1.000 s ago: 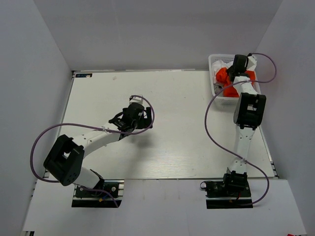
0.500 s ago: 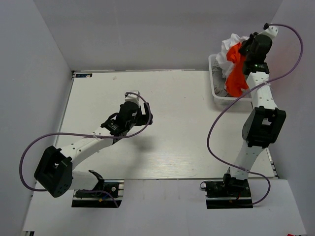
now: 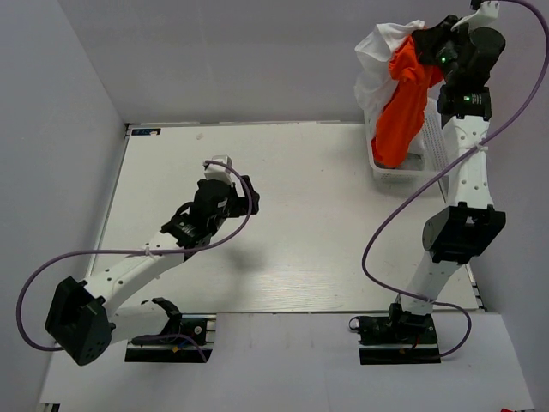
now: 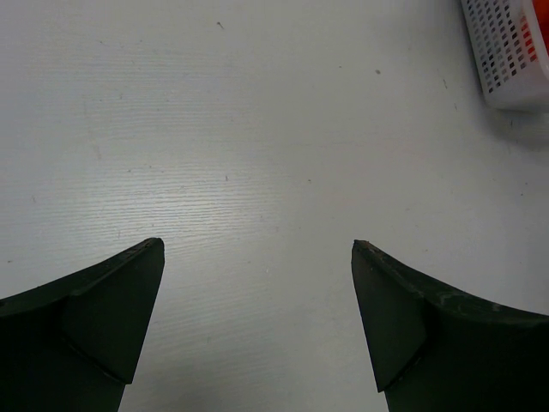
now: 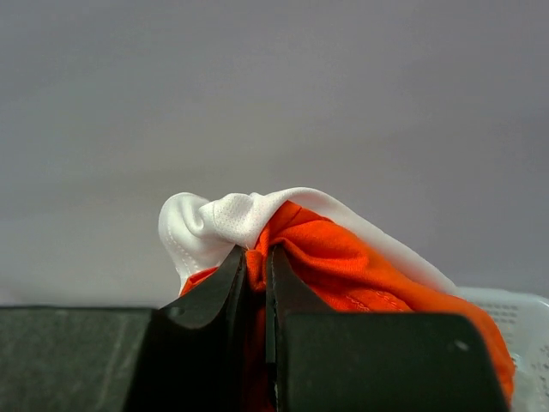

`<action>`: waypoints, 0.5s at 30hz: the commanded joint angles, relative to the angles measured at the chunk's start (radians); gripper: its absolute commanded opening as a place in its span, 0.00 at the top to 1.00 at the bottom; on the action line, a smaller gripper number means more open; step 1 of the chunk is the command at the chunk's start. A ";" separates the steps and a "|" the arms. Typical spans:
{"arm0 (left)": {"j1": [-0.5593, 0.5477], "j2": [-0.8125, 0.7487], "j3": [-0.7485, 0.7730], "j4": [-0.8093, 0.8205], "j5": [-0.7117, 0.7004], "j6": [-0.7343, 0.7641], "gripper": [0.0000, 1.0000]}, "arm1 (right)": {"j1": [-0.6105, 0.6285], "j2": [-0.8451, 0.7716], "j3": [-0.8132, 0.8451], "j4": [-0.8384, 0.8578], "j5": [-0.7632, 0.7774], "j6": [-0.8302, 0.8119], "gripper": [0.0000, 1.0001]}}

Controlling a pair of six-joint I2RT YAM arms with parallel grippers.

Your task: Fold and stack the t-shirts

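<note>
My right gripper point(image 3: 426, 36) is raised high above the white basket point(image 3: 383, 169) at the back right, shut on a bunch of cloth. In the right wrist view the jaws point(image 5: 256, 252) pinch the orange-red t-shirt point(image 5: 343, 257), with the white t-shirt point(image 5: 206, 225) draped over the top of it. From above, the orange-red t-shirt point(image 3: 401, 103) hangs down into the basket with the white t-shirt point(image 3: 377, 60) behind it. My left gripper point(image 3: 232, 187) hovers over the bare table left of centre, its fingers point(image 4: 111, 300) spread wide and holding nothing.
The white table point(image 3: 292, 215) stretches between the two arms. A corner of the lattice basket point(image 4: 510, 51) shows at the top right of the left wrist view. Grey walls enclose the table at the back and both sides.
My right arm has lifted up out of the basket, pulling the orange-red and white t-shirts up with it. My left arm has risen a little higher above the table.
</note>
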State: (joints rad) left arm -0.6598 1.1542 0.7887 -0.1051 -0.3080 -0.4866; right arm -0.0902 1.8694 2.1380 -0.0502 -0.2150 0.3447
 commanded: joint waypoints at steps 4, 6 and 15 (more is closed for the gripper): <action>0.005 -0.079 -0.016 -0.056 -0.043 -0.010 0.00 | 0.038 -0.139 0.039 0.084 -0.301 0.052 1.00; 0.005 -0.103 -0.016 -0.068 -0.069 -0.010 0.00 | 0.059 -0.154 0.034 0.072 -0.362 0.063 1.00; 0.005 -0.136 0.070 -0.179 -0.112 -0.029 0.00 | 0.222 -0.182 0.054 0.030 -0.580 0.051 1.00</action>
State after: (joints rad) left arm -0.6598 1.0611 0.8108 -0.2390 -0.3851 -0.5011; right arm 0.0933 1.7283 2.1391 -0.0662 -0.6884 0.3893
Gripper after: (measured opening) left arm 0.996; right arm 0.125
